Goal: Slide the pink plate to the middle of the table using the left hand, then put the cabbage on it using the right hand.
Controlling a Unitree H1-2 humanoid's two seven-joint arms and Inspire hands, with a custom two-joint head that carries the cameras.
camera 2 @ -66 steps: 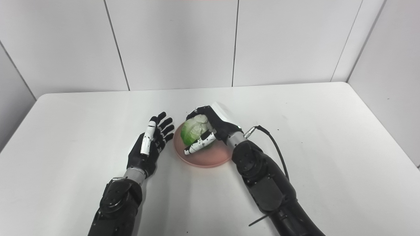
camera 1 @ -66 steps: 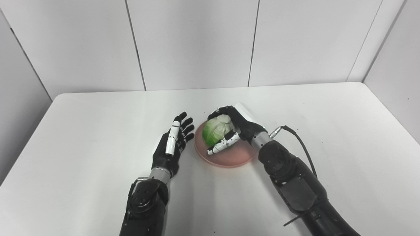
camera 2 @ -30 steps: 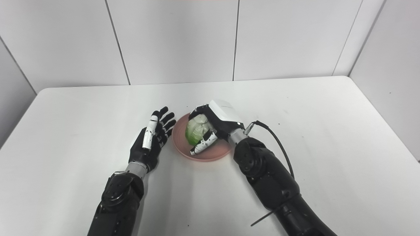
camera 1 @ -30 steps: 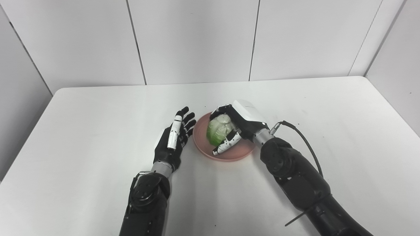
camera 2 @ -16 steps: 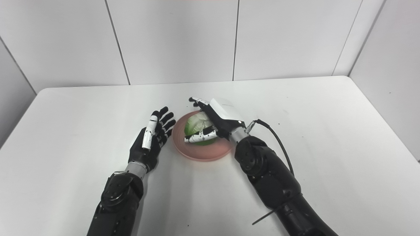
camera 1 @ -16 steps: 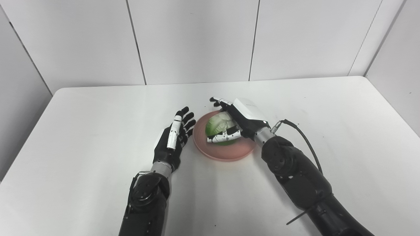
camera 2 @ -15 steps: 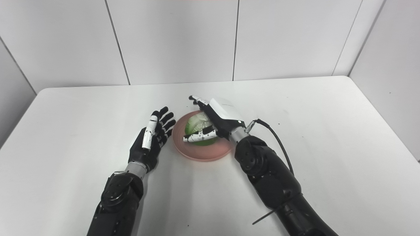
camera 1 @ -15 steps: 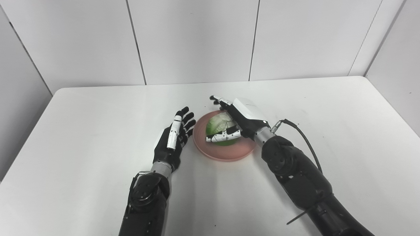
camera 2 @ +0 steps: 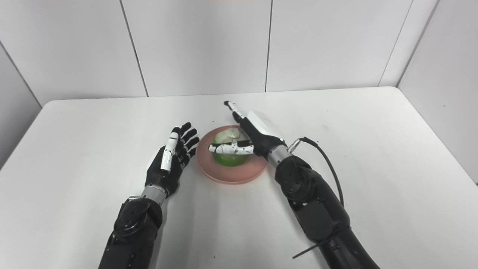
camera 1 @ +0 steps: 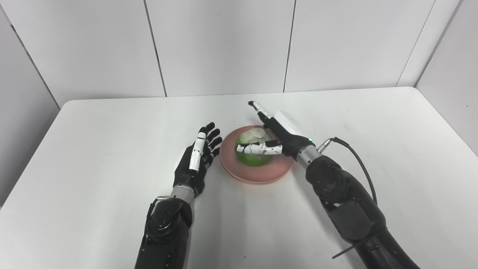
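Now: pink plate [camera 1: 257, 175] near mid-table [camera 1: 93, 149], cabbage [camera 1: 253, 154] sitting in it, green side low, pale top. Right hand [camera 1: 278, 132] at the plate's 2 o'clock, fingers spread, gripping nothing; long fingers [camera 1: 257, 107] stretch toward 11 o'clock past the rim, thumb [camera 1: 259, 149] lies across the cabbage's near face, contact unclear. Left hand [camera 1: 196, 160] at the plate's 9 o'clock, just beside the rim, palm facing the plate, fingers extended and apart, empty. A black cable [camera 1: 358, 160] trails from the right wrist.
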